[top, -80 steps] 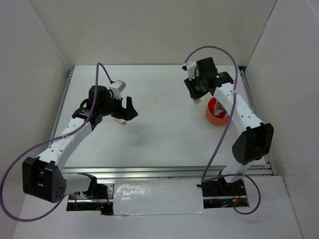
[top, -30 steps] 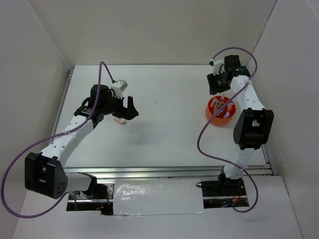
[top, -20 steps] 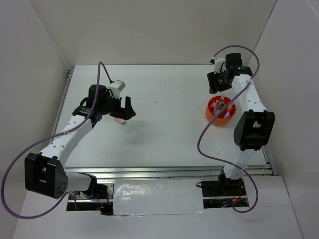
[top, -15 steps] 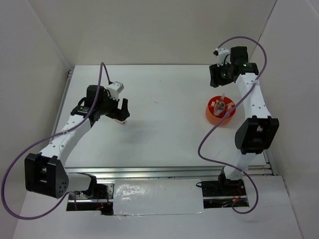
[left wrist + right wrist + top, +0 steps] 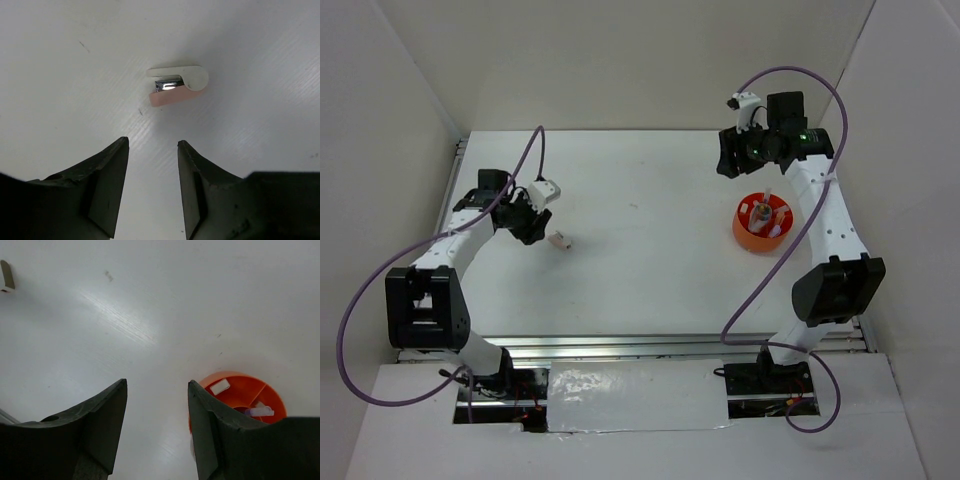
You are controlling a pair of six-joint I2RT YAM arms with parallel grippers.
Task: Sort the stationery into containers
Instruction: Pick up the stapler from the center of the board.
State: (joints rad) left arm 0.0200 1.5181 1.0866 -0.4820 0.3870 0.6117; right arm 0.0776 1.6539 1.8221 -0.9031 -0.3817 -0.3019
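Looking past your left gripper (image 5: 151,145), you see its fingers moderately parted and holding nothing, with the small pink-and-white block (image 5: 177,85) lying on the white table (image 5: 260,40) just ahead. Your right gripper (image 5: 156,385) is likewise parted and unloaded. One finger hides part of the orange tub (image 5: 247,390), which holds a white block (image 5: 219,386).

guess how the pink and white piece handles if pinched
Probably rigid: the pink and white piece has crisp edges and a shiny metal insert. Likely light, being small. It lies flat, so a nudge likely slides it.
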